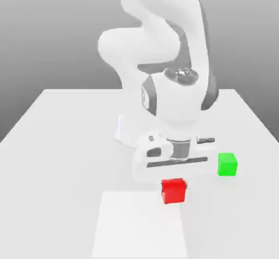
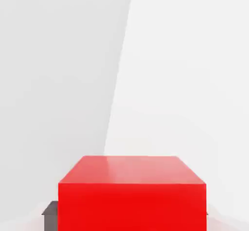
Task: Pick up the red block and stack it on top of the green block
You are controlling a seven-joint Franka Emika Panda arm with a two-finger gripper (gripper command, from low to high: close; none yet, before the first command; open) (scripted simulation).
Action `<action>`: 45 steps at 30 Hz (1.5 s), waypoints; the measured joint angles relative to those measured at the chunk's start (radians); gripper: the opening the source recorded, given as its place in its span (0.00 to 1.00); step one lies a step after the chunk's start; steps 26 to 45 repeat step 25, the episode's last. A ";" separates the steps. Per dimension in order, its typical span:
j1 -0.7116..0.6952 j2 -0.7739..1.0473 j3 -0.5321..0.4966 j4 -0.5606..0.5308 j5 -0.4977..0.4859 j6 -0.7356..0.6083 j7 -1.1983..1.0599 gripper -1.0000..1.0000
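The red block (image 1: 174, 191) is held above the white counter (image 1: 60, 143), near the counter's front part and a little toward the exterior view's right of its middle. Its near face shows just at the back edge of a paler rectangular patch (image 1: 139, 225) on the counter surface. In the hand view the red block (image 2: 132, 193) shows large and close, with a dark finger pad (image 2: 50, 209) against one of its sides, so the fingers are pinching the block between them.

The gripper (image 1: 174, 177) stands directly over the block, the broad white hand body above it stretched crosswise and pointing straight down. The arm (image 1: 163, 61) rises behind it, folded sharply, its upper links bulking over the wrist and its base standing near the counter's middle.

The green block (image 1: 227, 164) rests on the counter toward the exterior view's right of the red one and somewhat farther back, near it but clearly apart, with bare surface between them. It stands level, nothing on top of it.

Open room lies all round: a wide bare stretch on the exterior view's left, the pale patch in front, and free counter beyond the green block before the right-hand edge. The counter's back edge meets a plain grey backdrop.
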 joint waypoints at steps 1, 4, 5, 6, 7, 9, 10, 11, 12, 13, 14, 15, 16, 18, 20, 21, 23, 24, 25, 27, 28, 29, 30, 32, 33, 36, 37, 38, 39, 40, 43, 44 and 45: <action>0.030 -0.026 0.015 -0.007 0.015 -0.018 -0.018 0.00; 0.132 -0.092 0.066 -0.029 0.062 -0.061 -0.083 0.00; 0.164 -0.112 0.088 -0.037 0.079 -0.072 -0.107 0.00; 0.202 -0.132 0.107 -0.045 0.095 -0.084 -0.130 0.00; 0.241 -0.152 0.125 -0.053 0.111 -0.095 -0.154 0.00; 0.322 -0.190 0.160 -0.069 0.142 -0.116 -0.200 0.00; 0.364 -0.209 0.175 -0.077 0.156 -0.126 -0.222 0.00; 0.406 -0.227 0.191 -0.085 0.170 -0.137 -0.244 0.00; 0.447 -0.244 0.206 -0.094 0.183 -0.145 -0.266 0.00; 0.489 -0.263 0.222 -0.102 0.197 -0.155 -0.288 0.00; 0.505 -0.257 0.233 -0.105 0.197 -0.146 -0.294 0.00; 0.508 -0.239 0.241 -0.106 0.188 -0.127 -0.292 0.00; 0.502 -0.214 0.250 -0.106 0.174 -0.102 -0.284 0.00; 0.485 -0.154 0.262 -0.104 0.137 -0.044 -0.259 0.00; 0.464 -0.087 0.271 -0.103 0.086 0.020 -0.225 0.00; 0.456 -0.052 0.270 -0.103 0.053 0.053 -0.203 0.00; 0.450 0.009 0.252 -0.102 -0.016 0.111 -0.155 1.00; 0.444 0.009 0.252 -0.102 -0.016 0.111 -0.155 1.00; 0.439 0.009 0.252 -0.102 -0.016 0.111 -0.155 1.00; 0.439 0.009 0.252 -0.102 -0.016 0.111 -0.155 1.00; 0.439 0.009 0.252 -0.102 -0.016 0.111 -0.155 1.00; 0.439 0.009 0.252 -0.102 -0.016 0.111 -0.155 1.00; 0.439 0.009 0.252 -0.102 -0.016 0.111 -0.155 1.00; 0.439 0.009 0.252 -0.102 -0.016 0.111 -0.155 1.00; 0.439 0.009 0.252 -0.102 -0.016 0.111 -0.155 1.00; 0.439 0.009 0.252 -0.102 -0.016 0.111 -0.155 1.00; 0.439 0.009 0.252 -0.102 -0.016 0.111 -0.155 1.00; 0.439 0.009 0.252 -0.102 -0.016 0.111 -0.155 1.00; 0.439 0.009 0.252 -0.102 -0.016 0.111 -0.155 1.00; 0.439 0.009 0.252 -0.102 -0.016 0.111 -0.155 1.00; 0.439 0.009 0.252 -0.102 -0.016 0.111 -0.155 1.00; 0.439 0.009 0.252 -0.102 -0.016 0.111 -0.155 1.00; 0.439 0.009 0.252 -0.102 -0.016 0.111 -0.155 1.00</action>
